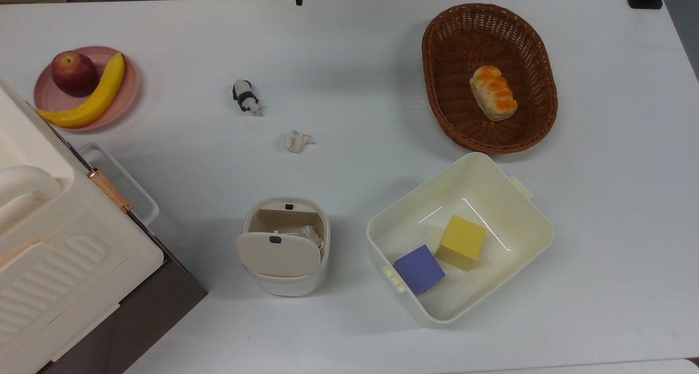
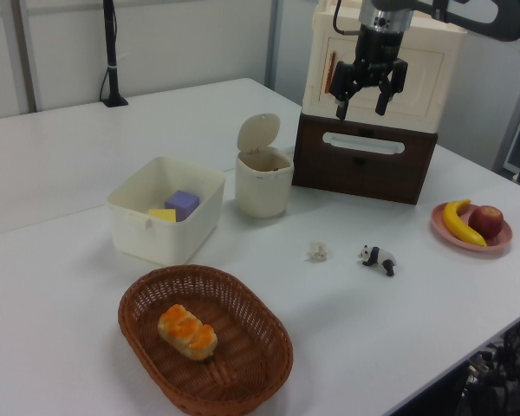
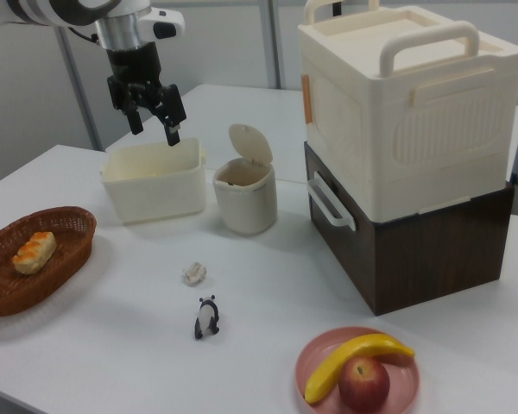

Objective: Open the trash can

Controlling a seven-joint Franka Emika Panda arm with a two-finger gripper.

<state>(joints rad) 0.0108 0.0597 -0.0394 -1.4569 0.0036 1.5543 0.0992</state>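
the trash can (image 2: 263, 184) is sitting between the cream tub (image 2: 165, 209) and the brown box (image 2: 364, 161), its lid (image 2: 257, 133) standing upright on its hinge, so the opening looks done. the gripper (image 2: 365, 102) is hanging high and clear, fingers spread apart, grasping nothing, probably freed from the lid.

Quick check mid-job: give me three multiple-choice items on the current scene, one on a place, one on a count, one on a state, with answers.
1. Where is the small black-and-white panda figure?
A. in the brown wicker basket
B. on the bare white table
C. on the pink plate

2. How many cubes lie in the cream rectangular tub?
A. one
B. two
C. three

3. The small cream trash can's beige lid is:
A. raised
B. shut
C. removed

Answers: 1 B, it stands alone on the table. 2 B, one yellow, one purple. 3 A, the lid stands upright at the rim.
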